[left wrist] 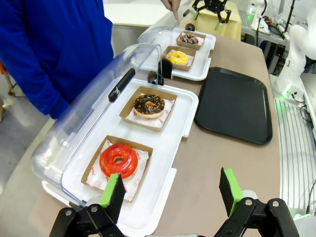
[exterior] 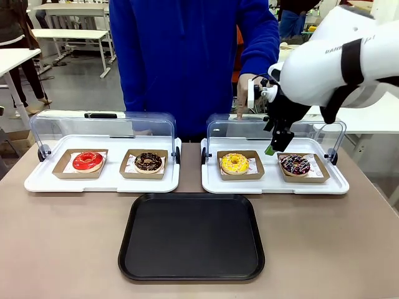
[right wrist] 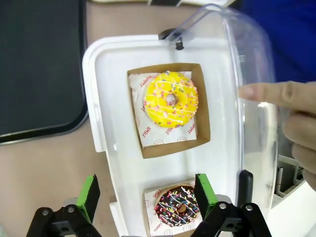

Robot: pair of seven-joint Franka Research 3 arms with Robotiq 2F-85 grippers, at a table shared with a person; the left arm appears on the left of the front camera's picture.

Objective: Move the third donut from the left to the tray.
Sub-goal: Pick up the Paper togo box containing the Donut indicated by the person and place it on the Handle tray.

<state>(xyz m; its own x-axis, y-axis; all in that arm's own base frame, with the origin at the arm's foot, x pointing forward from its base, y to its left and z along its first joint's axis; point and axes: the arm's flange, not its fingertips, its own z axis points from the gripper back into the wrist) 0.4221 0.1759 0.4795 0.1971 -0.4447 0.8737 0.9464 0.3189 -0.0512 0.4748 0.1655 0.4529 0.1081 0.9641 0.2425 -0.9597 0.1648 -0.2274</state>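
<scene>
L fingers (left wrist: 171, 188): spread wide, empty; red donut (left wrist: 118, 160) just ahead of left pad.
Tray (exterior: 190, 240): black, bare, on tabletop (exterior: 68, 249); well off to side of R fingers.
3rd donut (exterior: 234, 163): yellow, in brown holder, white tray (exterior: 274, 185); ahead of R fingers, untouched.
R fingers (exterior: 274, 142): spread wide, empty, above choc donut (right wrist: 177, 210).

Right arm (exterior: 336, 56): glossy white rounded shell, black strap band, grey lettering.
Right gripper (right wrist: 145, 195): black linked fingers, green pads, grey pivot screws.
Left gripper (left wrist: 173, 190): same black fingers, green pads.
Person (exterior: 181, 56): blue long-sleeved top.
</scene>
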